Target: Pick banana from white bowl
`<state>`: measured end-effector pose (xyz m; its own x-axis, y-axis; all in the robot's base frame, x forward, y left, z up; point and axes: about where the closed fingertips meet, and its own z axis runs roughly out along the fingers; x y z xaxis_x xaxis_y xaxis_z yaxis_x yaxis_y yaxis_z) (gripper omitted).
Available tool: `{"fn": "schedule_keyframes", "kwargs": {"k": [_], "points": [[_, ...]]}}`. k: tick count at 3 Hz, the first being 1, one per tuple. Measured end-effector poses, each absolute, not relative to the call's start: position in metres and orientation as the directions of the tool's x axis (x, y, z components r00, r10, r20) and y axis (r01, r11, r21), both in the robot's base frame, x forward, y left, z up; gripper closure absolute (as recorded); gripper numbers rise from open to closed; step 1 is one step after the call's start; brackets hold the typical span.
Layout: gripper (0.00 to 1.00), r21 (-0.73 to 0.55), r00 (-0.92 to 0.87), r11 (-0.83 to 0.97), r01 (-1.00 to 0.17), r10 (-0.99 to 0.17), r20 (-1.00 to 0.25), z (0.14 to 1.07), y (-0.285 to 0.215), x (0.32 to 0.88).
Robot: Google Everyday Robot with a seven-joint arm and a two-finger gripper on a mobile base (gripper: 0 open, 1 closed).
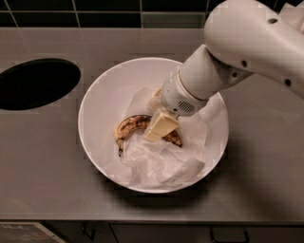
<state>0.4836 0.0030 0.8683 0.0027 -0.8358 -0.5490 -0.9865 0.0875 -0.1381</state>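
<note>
The white bowl (95, 118) sits in the middle of the grey counter, lined with crumpled white paper (161, 163). The banana (130, 126), small, curved and blotched brown-black, lies on the paper near the bowl's centre, its thin stem pointing down-left. My gripper (160, 127) reaches down into the bowl from the upper right, and its tip rests over the banana's middle. The banana's left part and its right end show on either side of the gripper. The white arm hides the far right part of the bowl.
A dark oval hole (35, 83) is cut into the counter to the left of the bowl. A dark tiled wall (95, 12) runs along the back. The counter's front edge (142, 220) lies just below the bowl.
</note>
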Motion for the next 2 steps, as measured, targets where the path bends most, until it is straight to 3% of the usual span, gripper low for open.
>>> {"fn": "schedule_keyframes", "kwargs": {"k": [2], "points": [[0.37, -0.119, -0.006, 0.082, -0.989, -0.845, -0.534, 0.8626, 0.0061, 0.4845]]}}
